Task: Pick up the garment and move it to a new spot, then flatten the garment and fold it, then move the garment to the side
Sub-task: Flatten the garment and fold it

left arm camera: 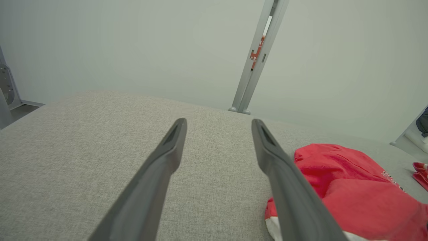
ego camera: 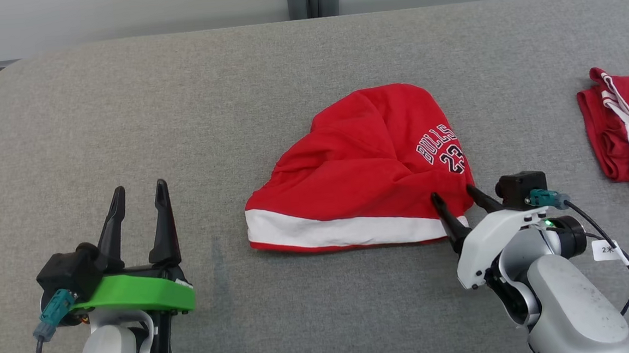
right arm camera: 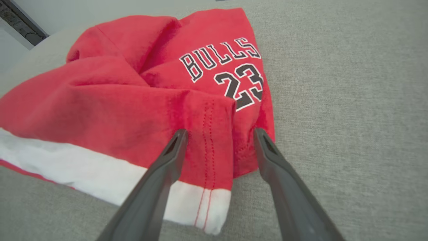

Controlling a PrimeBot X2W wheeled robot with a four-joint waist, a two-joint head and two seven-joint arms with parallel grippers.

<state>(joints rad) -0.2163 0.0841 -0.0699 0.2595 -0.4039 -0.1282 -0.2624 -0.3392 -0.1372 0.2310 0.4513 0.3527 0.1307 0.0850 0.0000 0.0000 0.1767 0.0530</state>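
Right claw [right arm camera: 219, 131] standing apart, garment [ego camera: 368, 162] hem fold between its tips; shallow bite could be catching one layer, slipping out; left claw [ego camera: 139, 185] apart too

We're looking at a grey fabric-covered bench [ego camera: 126, 128], rounded at its far left corner. Over by the right edge, there's a crumpled red cloth with white stripes [ego camera: 625, 130]. Behind it all we've got a pale wall [ego camera: 119, 14], and a grey metal post [left arm camera: 254, 67] carrying a small red label [left arm camera: 256, 53].
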